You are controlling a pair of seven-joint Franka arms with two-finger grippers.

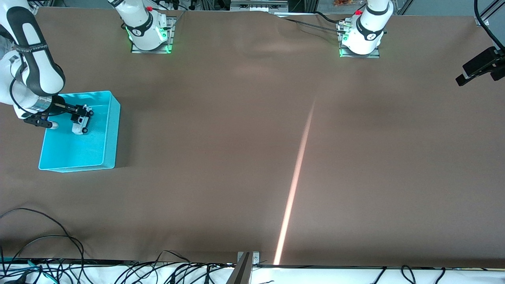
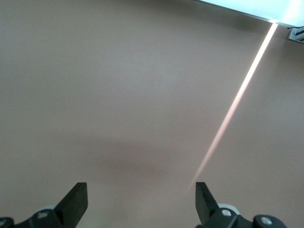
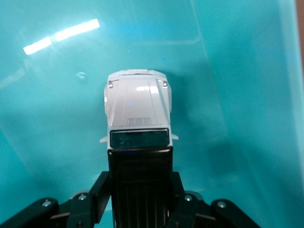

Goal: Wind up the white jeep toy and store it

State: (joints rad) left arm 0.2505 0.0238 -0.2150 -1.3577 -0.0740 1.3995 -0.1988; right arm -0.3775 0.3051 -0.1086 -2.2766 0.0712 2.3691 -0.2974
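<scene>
The white jeep toy (image 1: 80, 125) (image 3: 137, 107), black-roofed, hangs nose-first inside the cyan bin (image 1: 112, 130) at the right arm's end of the table. My right gripper (image 1: 82, 115) (image 3: 140, 183) is shut on its black roof and rear, with a finger pressed to each side. I cannot tell whether its wheels touch the bin floor (image 3: 237, 95). My left gripper (image 2: 141, 199) is open and empty over bare brown table; its arm is out of the front view apart from the base (image 1: 365, 33) and the gripper.
My left gripper (image 1: 479, 65) juts in at the left arm's end of the table. Loose cables (image 1: 47, 240) and a metal bracket (image 1: 246, 262) lie along the edge nearest the front camera. A bright light streak (image 1: 296, 177) crosses the cloth.
</scene>
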